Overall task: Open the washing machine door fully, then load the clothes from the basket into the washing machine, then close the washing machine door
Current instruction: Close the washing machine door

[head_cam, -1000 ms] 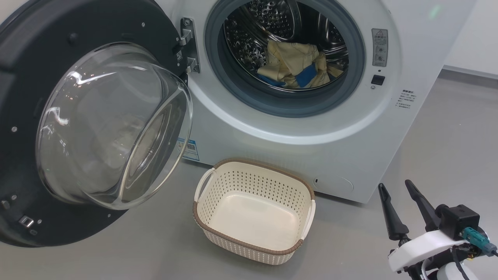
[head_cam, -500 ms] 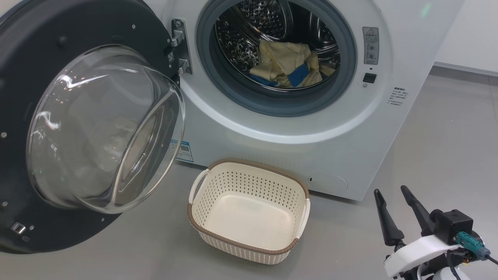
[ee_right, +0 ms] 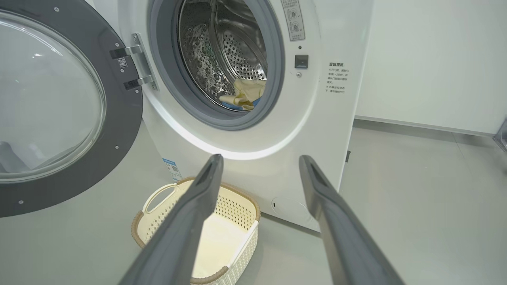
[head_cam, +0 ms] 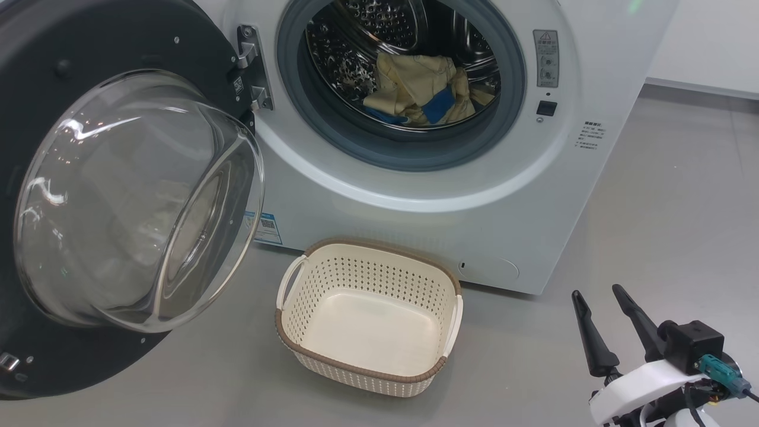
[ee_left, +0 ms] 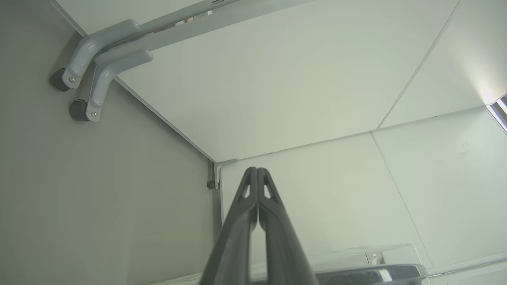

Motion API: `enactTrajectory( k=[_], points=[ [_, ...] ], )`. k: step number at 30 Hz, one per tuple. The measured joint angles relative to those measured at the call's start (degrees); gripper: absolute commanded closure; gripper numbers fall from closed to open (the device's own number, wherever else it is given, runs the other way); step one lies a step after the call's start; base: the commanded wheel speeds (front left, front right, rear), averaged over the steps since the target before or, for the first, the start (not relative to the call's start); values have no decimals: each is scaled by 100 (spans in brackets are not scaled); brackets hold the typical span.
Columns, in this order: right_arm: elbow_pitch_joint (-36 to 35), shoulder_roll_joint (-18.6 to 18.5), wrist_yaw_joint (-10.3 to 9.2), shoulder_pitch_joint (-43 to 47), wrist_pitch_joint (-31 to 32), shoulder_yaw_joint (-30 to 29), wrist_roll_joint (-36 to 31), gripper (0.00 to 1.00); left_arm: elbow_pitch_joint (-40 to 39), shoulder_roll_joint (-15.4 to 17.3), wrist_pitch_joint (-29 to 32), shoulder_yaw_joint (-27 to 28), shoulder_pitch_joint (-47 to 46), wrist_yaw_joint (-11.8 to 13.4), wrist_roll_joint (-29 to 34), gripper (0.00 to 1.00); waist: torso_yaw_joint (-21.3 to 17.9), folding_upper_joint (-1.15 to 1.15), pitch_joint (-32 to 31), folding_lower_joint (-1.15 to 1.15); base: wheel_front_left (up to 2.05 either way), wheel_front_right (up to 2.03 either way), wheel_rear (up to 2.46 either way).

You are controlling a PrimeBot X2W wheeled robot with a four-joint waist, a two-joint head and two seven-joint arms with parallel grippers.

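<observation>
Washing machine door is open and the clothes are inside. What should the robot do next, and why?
Probably bring the shut left gripper to the washing machine door and start pushing it closed: the clothes lie in the drum and the basket holds nothing.

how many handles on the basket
2. One handle is on the basket's left end, nearest the open washing machine door; the other handle is on its right end. None seem hidden.

Long dark tapered fingers (head_cam: 590, 330) on the right gripper (head_cam: 597, 291), glossy white wrist shell (head_cam: 635, 385), black camera block (head_cam: 697, 341), teal cable plug (head_cam: 718, 365)
</observation>
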Motion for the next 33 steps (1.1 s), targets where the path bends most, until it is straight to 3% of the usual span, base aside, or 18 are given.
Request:
enactTrajectory(
  k=[8, 33],
  points=[
    [-1, -34, 0, 14, 0, 1, 0, 0, 321, 380, 531, -98, -372, 88, -200, 100, -42, 0, 63, 0, 0, 0, 0],
    [0, -65, 0, 14, 0, 56, 0, 0, 912, 700, 1570, -386, -745, 27, -614, 100, -129, 0, 139, 0, 0, 0, 0]
  ],
)
